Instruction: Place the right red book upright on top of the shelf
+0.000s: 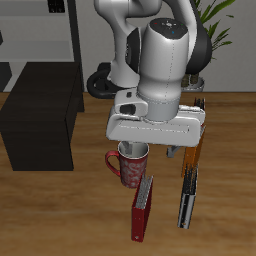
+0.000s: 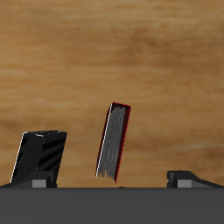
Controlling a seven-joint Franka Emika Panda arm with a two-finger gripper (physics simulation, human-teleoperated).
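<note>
The right red book (image 1: 143, 208) rests on the wooden table near the front edge, in front of a red mug (image 1: 130, 168). In the wrist view the red book (image 2: 114, 142) shows its pale grey page edge facing up, between the lines of my two fingers. My gripper (image 1: 155, 148) hangs above the table, higher than the book and a little farther back, open and empty. It also shows in the wrist view (image 2: 112, 182) with the fingertips (image 2: 184, 178) wide apart. The shelf (image 1: 40, 125) is a low black unit at the side of the table, its flat top bare.
A row of thin orange and black books (image 1: 187, 185) lies beside the red book; a black one (image 2: 39, 157) shows in the wrist view. A potted plant (image 1: 215, 20) and a dark stand (image 1: 50, 30) are at the back.
</note>
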